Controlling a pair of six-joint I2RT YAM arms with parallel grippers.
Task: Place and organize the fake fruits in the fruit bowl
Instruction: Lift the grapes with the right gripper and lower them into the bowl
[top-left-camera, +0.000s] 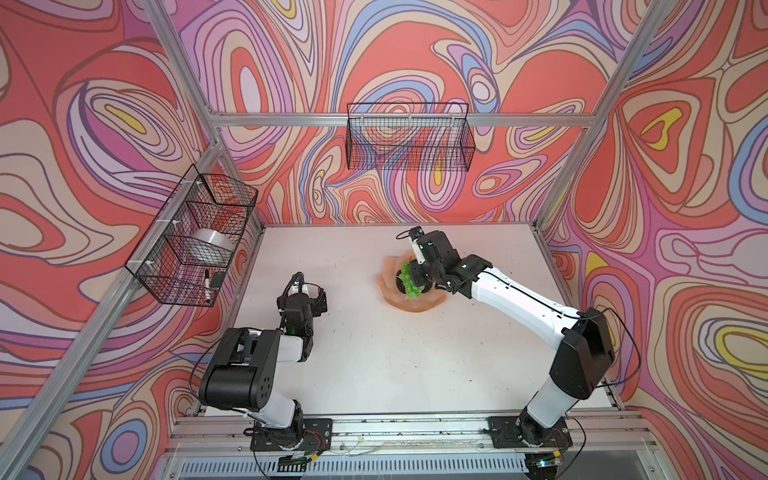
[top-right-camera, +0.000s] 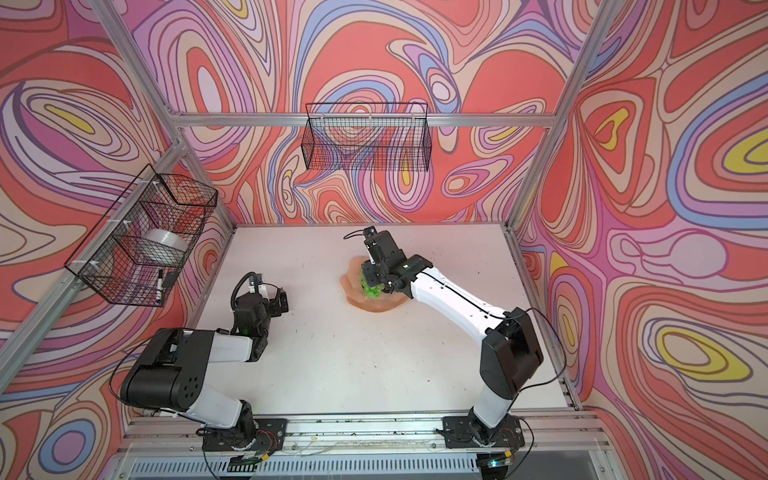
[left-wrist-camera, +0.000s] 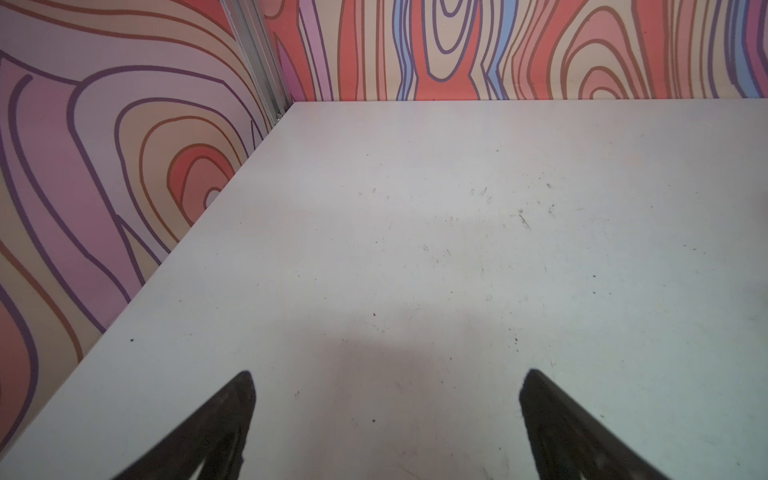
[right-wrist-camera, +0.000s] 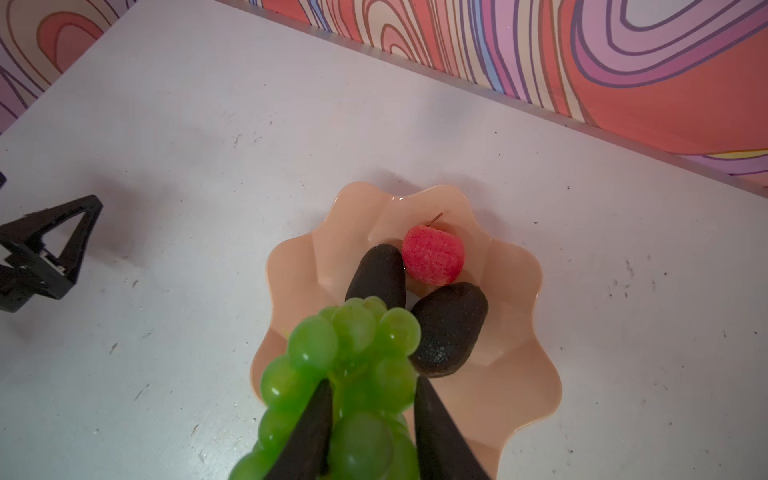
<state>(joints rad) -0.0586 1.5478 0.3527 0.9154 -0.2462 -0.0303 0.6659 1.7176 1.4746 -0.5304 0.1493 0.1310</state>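
Last fruit: my right gripper (right-wrist-camera: 372, 382) grips the grapes (right-wrist-camera: 316, 340) above the bowl (right-wrist-camera: 536, 374); next, lower and release beside the avocados (right-wrist-camera: 451, 332).

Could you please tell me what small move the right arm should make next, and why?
Probably ease the right pincer down so the grapes it grips settle on the bowl's bare side. The apple and both avocados already lie inside, and only the bunch is unplaced.
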